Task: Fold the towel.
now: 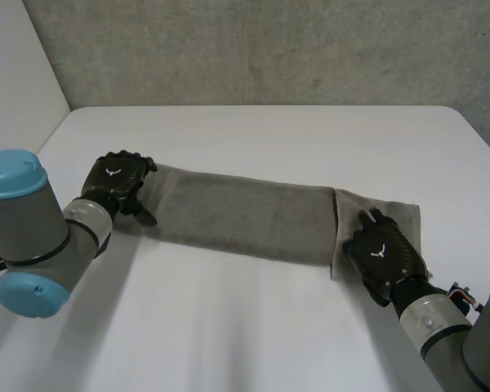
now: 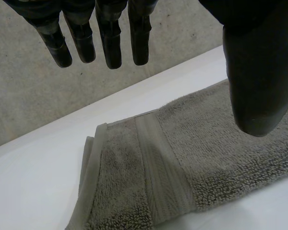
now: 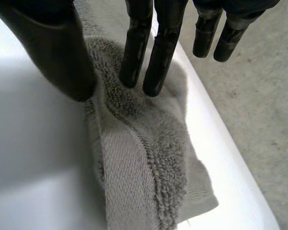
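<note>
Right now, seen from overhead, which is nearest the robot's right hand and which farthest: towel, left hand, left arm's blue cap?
1. towel: pinched by the right hand.
2. left hand: at the towel's other end.
3. blue cap: beyond the left hand, far left.

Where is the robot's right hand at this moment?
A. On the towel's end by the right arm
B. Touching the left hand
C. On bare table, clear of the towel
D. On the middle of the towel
A: the head view shows the right hand on that end of the towel, where its wrist view shows thumb and fingers pinching the cloth.
</note>
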